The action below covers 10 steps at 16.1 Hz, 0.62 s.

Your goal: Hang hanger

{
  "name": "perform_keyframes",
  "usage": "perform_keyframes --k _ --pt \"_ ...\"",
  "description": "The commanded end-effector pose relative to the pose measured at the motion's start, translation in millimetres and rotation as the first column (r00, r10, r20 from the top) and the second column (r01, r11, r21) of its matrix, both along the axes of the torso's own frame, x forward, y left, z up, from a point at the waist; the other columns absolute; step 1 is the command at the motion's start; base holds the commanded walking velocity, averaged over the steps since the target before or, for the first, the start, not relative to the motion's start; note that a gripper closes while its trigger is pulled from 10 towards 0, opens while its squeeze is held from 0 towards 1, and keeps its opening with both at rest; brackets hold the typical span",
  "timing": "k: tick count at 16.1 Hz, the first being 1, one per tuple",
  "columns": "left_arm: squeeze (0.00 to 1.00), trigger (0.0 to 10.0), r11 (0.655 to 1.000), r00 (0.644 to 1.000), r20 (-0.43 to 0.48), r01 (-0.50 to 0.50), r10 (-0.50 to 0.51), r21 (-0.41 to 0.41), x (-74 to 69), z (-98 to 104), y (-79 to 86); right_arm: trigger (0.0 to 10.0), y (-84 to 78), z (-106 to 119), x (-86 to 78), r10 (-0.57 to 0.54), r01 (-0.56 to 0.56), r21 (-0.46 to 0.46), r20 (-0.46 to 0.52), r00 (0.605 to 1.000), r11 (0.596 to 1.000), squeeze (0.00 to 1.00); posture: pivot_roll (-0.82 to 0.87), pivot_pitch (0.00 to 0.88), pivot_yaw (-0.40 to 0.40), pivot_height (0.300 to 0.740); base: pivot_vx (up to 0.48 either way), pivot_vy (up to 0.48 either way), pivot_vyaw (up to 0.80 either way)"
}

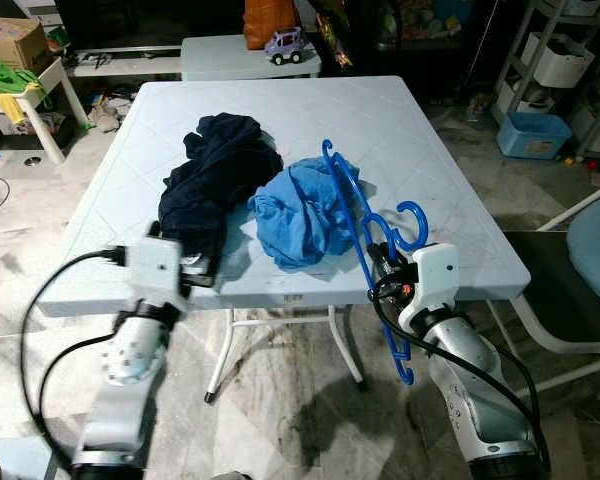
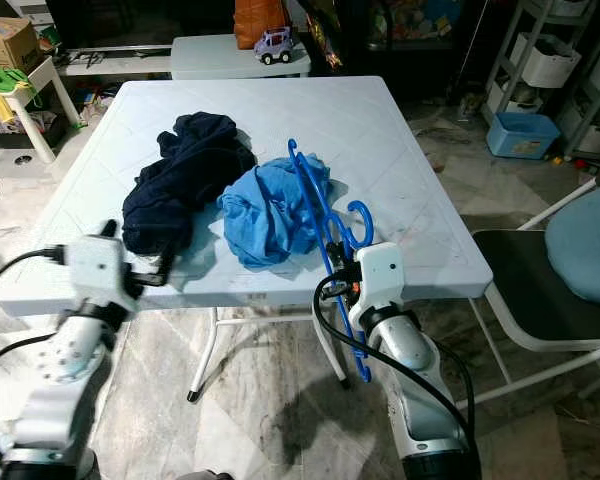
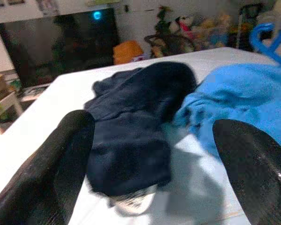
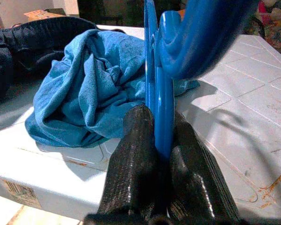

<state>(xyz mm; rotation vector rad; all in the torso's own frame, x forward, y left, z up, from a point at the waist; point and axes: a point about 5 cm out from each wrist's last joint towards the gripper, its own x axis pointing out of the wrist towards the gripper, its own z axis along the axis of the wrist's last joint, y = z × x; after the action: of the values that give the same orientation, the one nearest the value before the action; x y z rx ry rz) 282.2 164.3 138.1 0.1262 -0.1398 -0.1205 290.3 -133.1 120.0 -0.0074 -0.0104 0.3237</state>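
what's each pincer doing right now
Left pincer: open, holding nothing, aimed at the dark navy garment.
Right pincer: closed on the blue plastic hanger.

Glossy blue plastic hanger [image 1: 358, 225]; crumpled cloth [image 1: 298, 212].

Two silver arms with perforated forearm shells end in white, boxy wrist housings. Black cables loop behind each end effector: left [image 1: 195, 268], right [image 1: 380, 262]. Its fingers [image 4: 133, 164] are long, black, finely ribbed.

White plastic table [image 1: 400, 140] w/ 2 crumpled garments: navy [image 1: 215, 175], blue [image 1: 305, 210]
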Motion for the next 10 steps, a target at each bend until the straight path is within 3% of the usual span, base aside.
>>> perform_keyframes --k 1,4,10 --pt "0.0 10.0 1.0 0.999 0.018 0.026 -0.026 0.018 2.9 7 -6.7 10.0 0.5 4 0.9 0.0 0.0 0.0 0.02 1.0 1.0 0.0 -0.01 0.031 -0.017 0.74 0.0 0.0 0.0" --pt "0.0 10.0 1.0 1.0 0.0 0.021 -0.021 0.018 7.0 6 -12.3 10.0 -0.5 4 1.4 -0.009 0.009 -0.002 0.022 1.0 1.0 0.0 -0.02 0.028 -0.014 0.74 0.0 0.0 0.0" --pt "0.0 10.0 0.999 0.999 -0.018 0.038 -0.038 0.014 12.1 5 -18.0 10.0 -3.2 4 1.1 -0.022 0.022 -0.004 0.025 0.999 1.0 0.0 -0.04 0.016 -0.004 0.74 -0.254 0.0 0.0"
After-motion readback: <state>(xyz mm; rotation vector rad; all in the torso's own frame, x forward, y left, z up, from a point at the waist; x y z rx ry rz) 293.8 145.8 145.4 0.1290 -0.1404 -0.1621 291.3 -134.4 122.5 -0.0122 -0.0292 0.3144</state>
